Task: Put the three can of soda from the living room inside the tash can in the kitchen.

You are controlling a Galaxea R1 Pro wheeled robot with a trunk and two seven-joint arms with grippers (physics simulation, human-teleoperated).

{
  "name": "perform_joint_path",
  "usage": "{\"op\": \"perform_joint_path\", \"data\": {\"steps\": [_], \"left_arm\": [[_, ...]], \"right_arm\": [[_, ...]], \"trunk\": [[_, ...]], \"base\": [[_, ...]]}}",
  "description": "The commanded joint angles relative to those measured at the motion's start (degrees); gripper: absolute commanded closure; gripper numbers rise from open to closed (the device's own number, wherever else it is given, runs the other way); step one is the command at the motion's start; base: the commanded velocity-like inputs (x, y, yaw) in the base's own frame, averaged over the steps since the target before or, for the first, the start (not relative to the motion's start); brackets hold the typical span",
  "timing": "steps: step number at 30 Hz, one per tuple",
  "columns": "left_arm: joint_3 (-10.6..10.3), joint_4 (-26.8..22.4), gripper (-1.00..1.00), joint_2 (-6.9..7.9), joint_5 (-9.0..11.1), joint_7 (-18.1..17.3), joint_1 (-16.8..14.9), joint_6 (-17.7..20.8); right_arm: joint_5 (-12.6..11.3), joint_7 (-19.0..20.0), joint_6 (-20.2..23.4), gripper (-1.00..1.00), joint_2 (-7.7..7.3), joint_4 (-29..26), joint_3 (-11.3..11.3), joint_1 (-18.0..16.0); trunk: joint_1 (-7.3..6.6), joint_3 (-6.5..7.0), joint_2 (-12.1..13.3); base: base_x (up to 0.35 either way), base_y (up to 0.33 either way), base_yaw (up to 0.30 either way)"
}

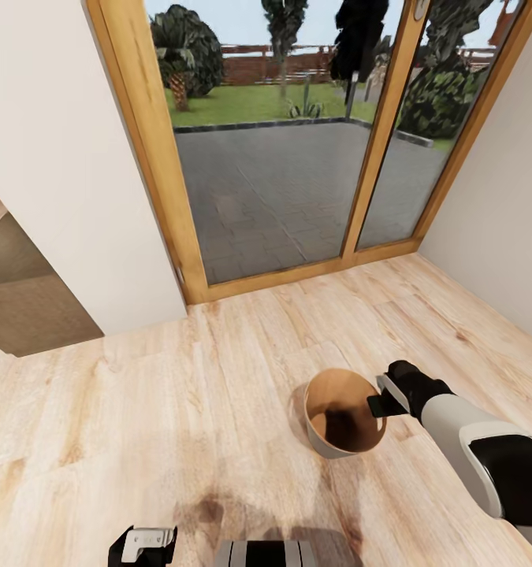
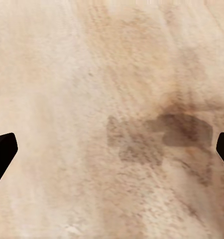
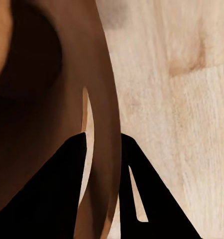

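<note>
The trash can (image 1: 326,449) stands on the light wood-plank floor, pale grey outside and coppery brown inside, with deep shadow in its bottom. My right gripper (image 1: 378,403) is at the bin's right rim. In the right wrist view its two black fingers (image 3: 57,189) straddle the thin rim wall (image 3: 104,99), one inside and one outside, shut on it. My left gripper (image 1: 143,545) hangs low over bare floor, and its fingertips (image 2: 2,149) stand wide apart with nothing between them. The soda cans are out of view.
A wood-framed glass sliding door (image 1: 297,157) faces a paved patio and garden ahead. White walls (image 1: 53,157) close in on the left and right. A darker-floored opening (image 1: 21,299) lies at the far left. My base (image 1: 266,554) shows at the bottom edge.
</note>
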Motion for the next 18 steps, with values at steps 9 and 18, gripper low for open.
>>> {"op": "perform_joint_path", "data": {"steps": [9,18], "left_arm": [[-0.14,0.32,-1.00,0.00,-0.21,0.01,0.00,0.02],[-0.18,0.36,-1.00,0.00,-0.28,0.01,0.00,0.01]], "right_arm": [[-1.77,0.45,-0.66,1.00,0.28,-0.15,-1.21,0.07],[-1.83,0.45,-0.66,1.00,0.32,-0.13,-1.21,0.08]], "trunk": [[-0.21,1.99,0.13],[-0.44,3.98,0.26]], "base": [[0.000,0.000,0.000],[0.000,0.000,0.000]]}}
